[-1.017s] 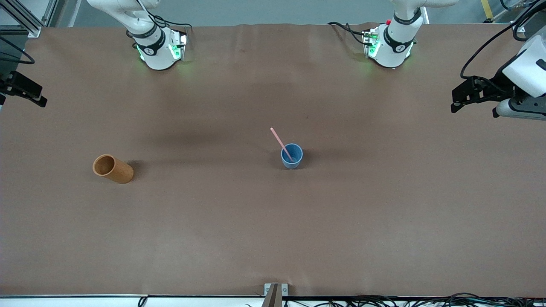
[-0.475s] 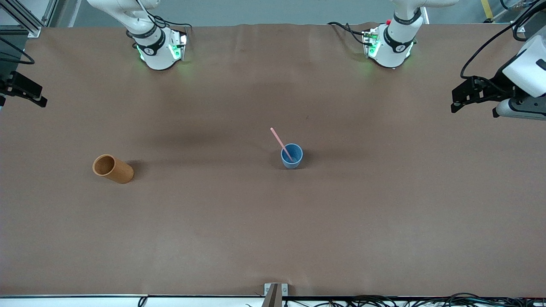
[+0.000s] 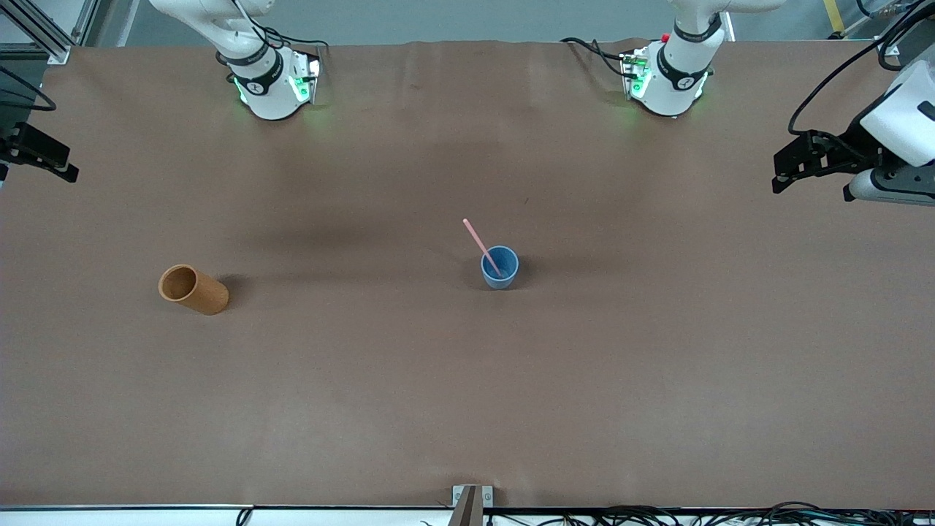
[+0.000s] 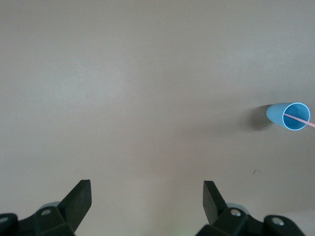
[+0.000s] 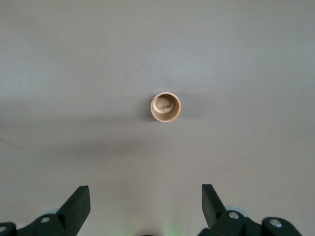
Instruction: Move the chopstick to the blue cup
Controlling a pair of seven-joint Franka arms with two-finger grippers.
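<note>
Left tool [image 4: 144, 196] agape, tips in view

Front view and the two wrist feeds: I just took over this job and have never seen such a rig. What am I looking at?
Two robot arms are bolted along one table edge. The front view looks down from across the table; each wrist view looks from a camera above that arm's gripper. On the brown table stands the blue cup with the chopstick leaning inside it, and an orange-brown cup toward the right arm's end. The left gripper and the right gripper are both open, high over the table, holding nothing. Both arms wait.
</note>
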